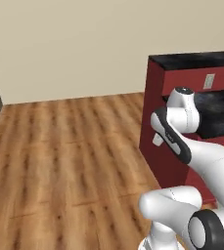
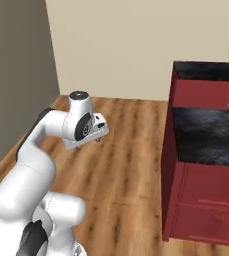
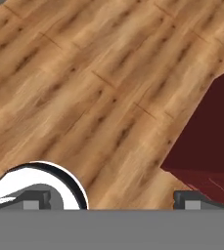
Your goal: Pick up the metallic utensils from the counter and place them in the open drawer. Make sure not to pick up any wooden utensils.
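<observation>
Counter (image 2: 208, 136) is your landmark: its glossy black stone top with faint grey veins sits over dark red panels (image 2: 206, 200) at the right of the right base view, and in the left base view you see the same black top (image 1: 216, 110) behind the arm, with the red side wall (image 1: 155, 141) dropping to the floor. You cannot make out a fork, a knife, a wooden spoon or a pulled-out drawer on or near the counter from these angles; the stretch of stone that shows looks like bare dark surface, and much of it is cut off by the frame edge or hidden by the arm.

Your gripper (image 2: 87, 142) hangs well to the left of the counter in the right base view, out over the wooden floor (image 2: 121, 165), pointing down. In the hand view you see its two dark fingertips (image 3: 37, 199) standing far apart at the bottom edge, so the jaws are spread wide with nothing between them. Beyond them lies the plank floor (image 3: 84, 83), and the dark red corner of the counter's cabinet (image 3: 206, 151) comes in just beside the right-hand tip.

A beige wall (image 2: 136, 45) runs behind the counter, and a grey wall (image 2: 16, 75) stands well to the left of it
</observation>
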